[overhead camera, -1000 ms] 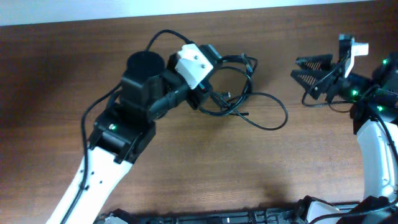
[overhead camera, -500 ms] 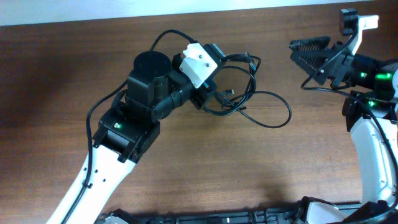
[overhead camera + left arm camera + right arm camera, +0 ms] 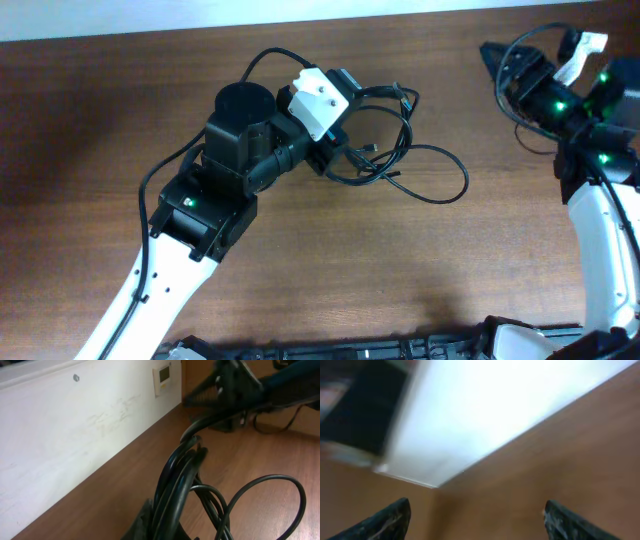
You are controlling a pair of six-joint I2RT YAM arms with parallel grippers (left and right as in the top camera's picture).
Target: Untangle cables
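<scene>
Gripping bunched cables, left hand mostly hidden; right hand blurred, spread.

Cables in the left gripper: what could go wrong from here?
1. The left gripper clamps several strands of the cables together, so pulling may tighten the tangle rather than free one cord.
2. The right gripper is open and faces the wall, away from the tangle. With nothing pinning the loose loop, the whole bundle may just swing in the air.
</scene>
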